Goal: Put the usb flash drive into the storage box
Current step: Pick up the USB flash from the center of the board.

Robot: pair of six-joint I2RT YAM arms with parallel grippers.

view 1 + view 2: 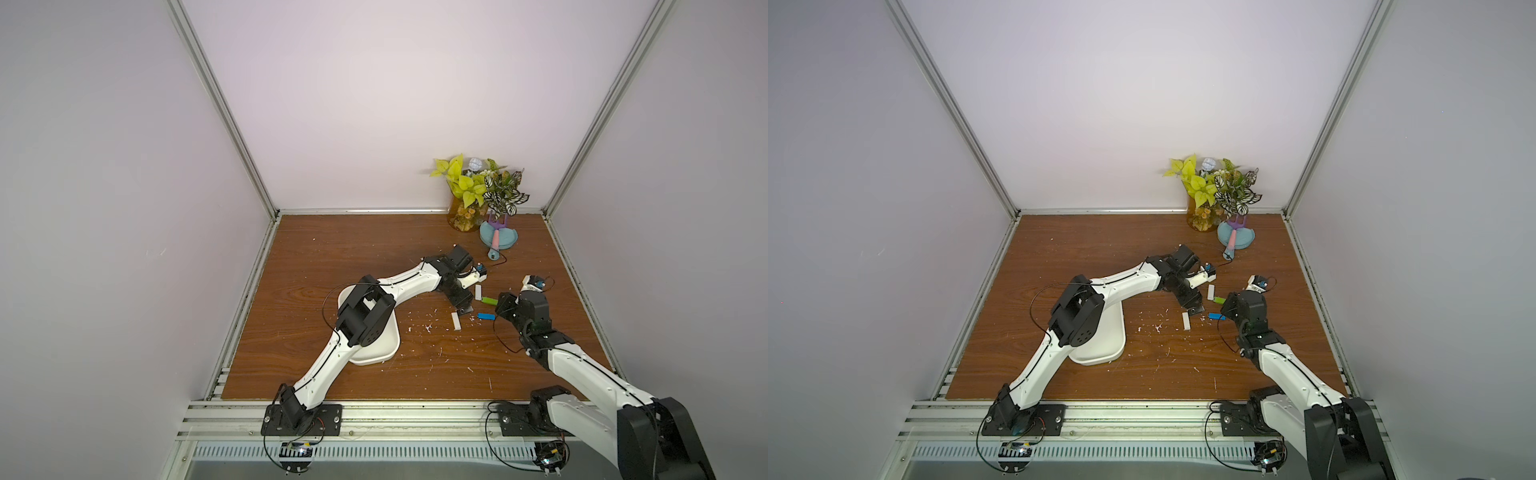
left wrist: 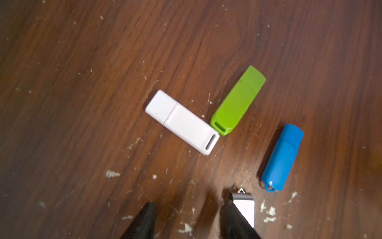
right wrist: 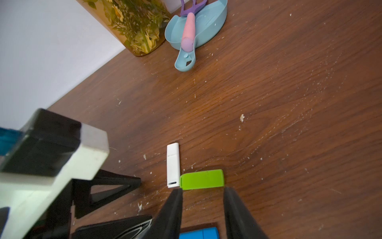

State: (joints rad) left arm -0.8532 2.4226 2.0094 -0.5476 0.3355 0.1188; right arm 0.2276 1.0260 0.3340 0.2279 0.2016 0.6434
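Just ahead of the left claw (image 2: 190, 200), three drives lie flat on the desk (image 2: 82, 82): the white flash drive (image 2: 183, 122) and the green flash drive (image 2: 237, 101) meet at their slotted ends in an L, and the blue flash drive (image 2: 282, 157) lies a little off to the side of the pair, apart from both. That left claw has its fingers spread, bare wood showing in the gap. Hard against the outside of one finger sits a second white drive (image 2: 245, 207) with a silver end, and in a top view it lies just beside the claw's tip (image 1: 456, 321). Over to the right claw (image 3: 202, 191), where the fingers are parted too. The green drive lies crosswise just past its fingertips and the blue one shows in the gap further back toward the wrist. The left wrist view has the blue drive lying free on the wood, so nothing is pinched here. The storage box (image 1: 386, 353) sits well behind the left claw, back under that arm's elbow and partly hidden by it, well apart from all the drives. Far beyond both claws, by the back wall, stand an amber vase (image 1: 463, 218) of leaves and a pale blue dish (image 1: 498, 237).
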